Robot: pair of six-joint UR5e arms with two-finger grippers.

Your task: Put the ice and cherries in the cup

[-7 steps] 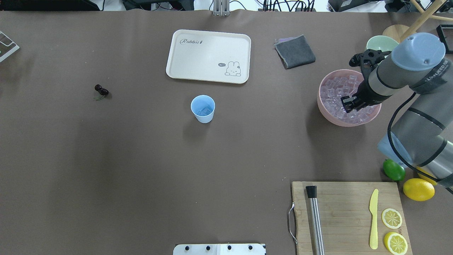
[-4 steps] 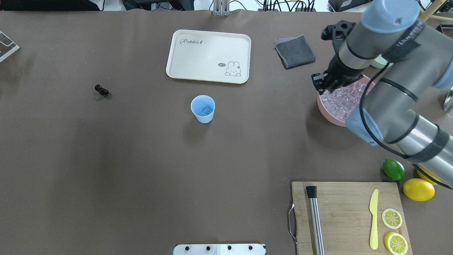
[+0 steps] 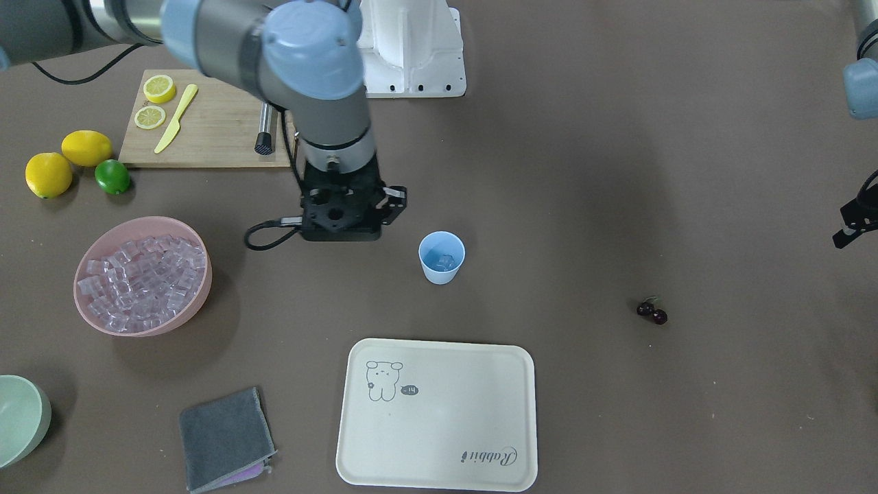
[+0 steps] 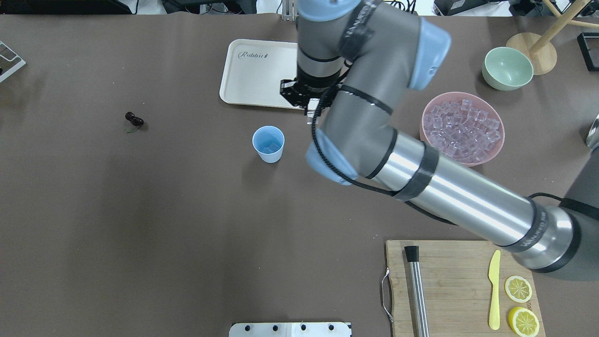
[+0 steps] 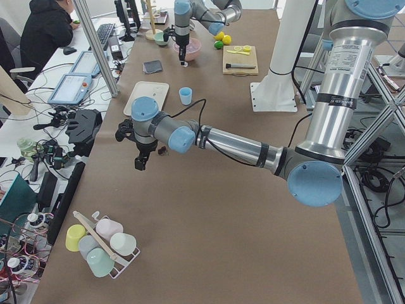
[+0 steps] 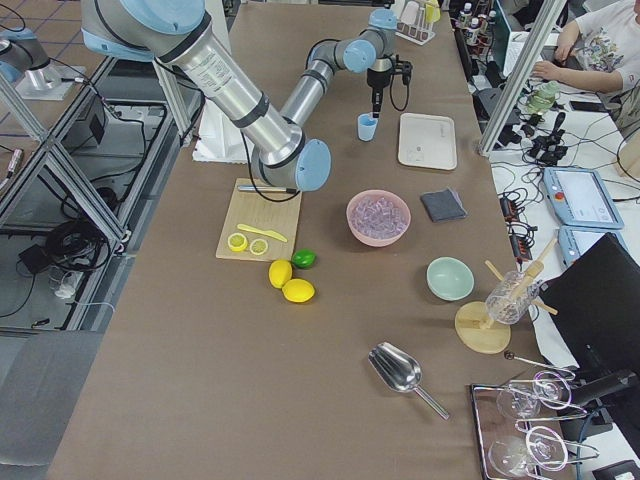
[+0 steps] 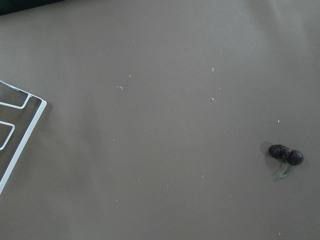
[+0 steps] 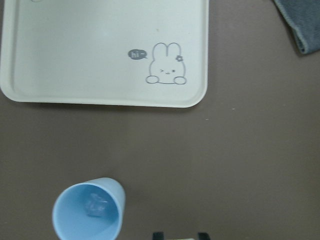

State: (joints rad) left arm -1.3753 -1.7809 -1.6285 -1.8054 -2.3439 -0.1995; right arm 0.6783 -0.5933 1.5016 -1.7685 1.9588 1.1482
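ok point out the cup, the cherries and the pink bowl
cup (image 3: 440, 276): front-facing view, outer wall
cherries (image 4: 136, 121): overhead view, right-hand fruit
pink bowl (image 3: 158, 328): front-facing view, near outer wall

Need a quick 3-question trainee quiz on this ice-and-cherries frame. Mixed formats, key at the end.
1. True or false: the cup already has ice in it.
2. Where are the cherries?
A) in the cup
B) on the bare table, well apart from the cup
C) on the tray
3. Fill in: the rest of the ice sits in the ___ bowl.

Key: 1 true; 2 B; 3 pink.
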